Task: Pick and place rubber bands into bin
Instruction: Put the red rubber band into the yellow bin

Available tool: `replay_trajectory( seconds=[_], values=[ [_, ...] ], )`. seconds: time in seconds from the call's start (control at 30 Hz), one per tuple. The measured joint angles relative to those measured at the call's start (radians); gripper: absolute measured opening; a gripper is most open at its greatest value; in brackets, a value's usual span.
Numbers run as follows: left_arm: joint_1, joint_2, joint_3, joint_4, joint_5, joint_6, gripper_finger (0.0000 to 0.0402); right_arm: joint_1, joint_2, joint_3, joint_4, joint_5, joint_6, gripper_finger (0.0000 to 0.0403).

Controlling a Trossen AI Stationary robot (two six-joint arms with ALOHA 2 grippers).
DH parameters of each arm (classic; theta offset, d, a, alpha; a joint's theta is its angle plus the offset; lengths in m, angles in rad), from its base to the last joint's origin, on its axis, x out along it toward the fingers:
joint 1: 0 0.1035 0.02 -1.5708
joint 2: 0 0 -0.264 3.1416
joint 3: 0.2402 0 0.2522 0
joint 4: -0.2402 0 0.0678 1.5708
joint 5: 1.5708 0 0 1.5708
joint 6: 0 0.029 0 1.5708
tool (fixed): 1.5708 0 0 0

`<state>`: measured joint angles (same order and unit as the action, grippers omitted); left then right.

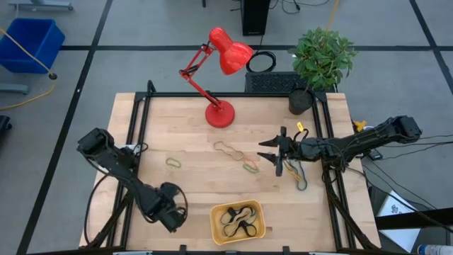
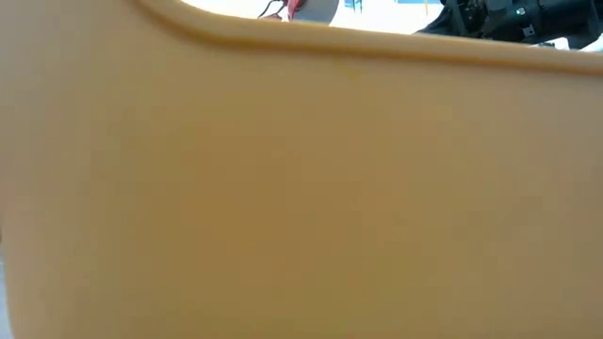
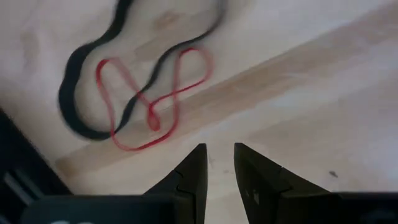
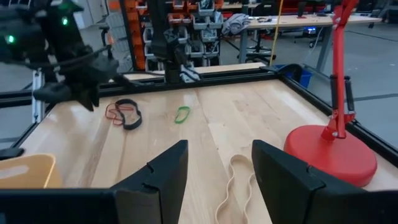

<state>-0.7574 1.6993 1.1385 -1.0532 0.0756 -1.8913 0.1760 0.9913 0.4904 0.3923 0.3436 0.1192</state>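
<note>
Closest to the right wrist lens, the right gripper [image 4: 219,149]: dark fingers spread wide, nothing between them. Hangs well above the table's right middle, pointing toward the left side. Just ahead of the fingertips, on the wood, a long tan rubber band [image 4: 236,180], lying flat in a wavy loop, not touched. Beside that, toward the front edge, a yellow-green band [image 1: 251,168]. Under the right arm's forearm, a small tangle of dark and yellow bands [image 1: 301,177]. Farther across, well apart from the right gripper, a small green band [image 4: 182,114] alone on the boards.

Over at the front left, the left gripper [image 3: 219,149]: fingers a narrow gap apart, empty, aimed down at the bare wood. Just beyond the tips, not touching, a thin red band [image 3: 149,93] twisted into loops and crossed by a thicker black band [image 3: 93,81].

Right of the left gripper, at the front edge, the yellow-orange bin [image 1: 214,227], with several dark bands [image 1: 239,218] already lying inside. Fills nearly all of the low view with one orange wall.

At the back of the table, a red desk lamp [image 1: 219,113] and a potted plant [image 1: 322,57].
</note>
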Motion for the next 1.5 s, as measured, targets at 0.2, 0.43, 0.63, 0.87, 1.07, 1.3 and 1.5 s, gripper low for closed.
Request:
replay_trajectory(
  seconds=[0.2,0.43,0.63,0.87,1.07,1.3,1.5],
  values=[
    [0.007,0.000,-0.054,0.005,0.009,-0.134,0.0085,-0.019,0.000,0.000,0.034,-0.003,0.000,0.0175],
    [0.006,0.000,-0.083,0.005,0.040,-0.171,0.0085,-0.019,0.000,0.000,0.041,-0.004,0.000,0.0173],
    [0.005,0.000,-0.117,0.004,0.059,-0.187,0.0085,-0.019,0.000,0.000,0.042,-0.004,-0.003,0.0174],
    [0.005,0.000,-0.145,0.008,0.062,-0.187,0.0085,-0.019,0.000,0.000,0.041,-0.004,-0.004,0.0173],
    [0.005,0.000,-0.170,0.052,0.059,-0.185,0.0085,-0.019,0.000,0.000,0.041,-0.004,-0.004,0.0173],
    [0.005,0.000,-0.208,0.090,0.058,-0.206,0.0079,-0.019,0.000,0.000,0.041,-0.004,-0.004,0.0174],
    [0.005,0.000,-0.207,0.094,0.055,-0.186,0.0012,-0.019,0.000,0.000,0.041,-0.005,-0.001,0.0173]
  ],
)
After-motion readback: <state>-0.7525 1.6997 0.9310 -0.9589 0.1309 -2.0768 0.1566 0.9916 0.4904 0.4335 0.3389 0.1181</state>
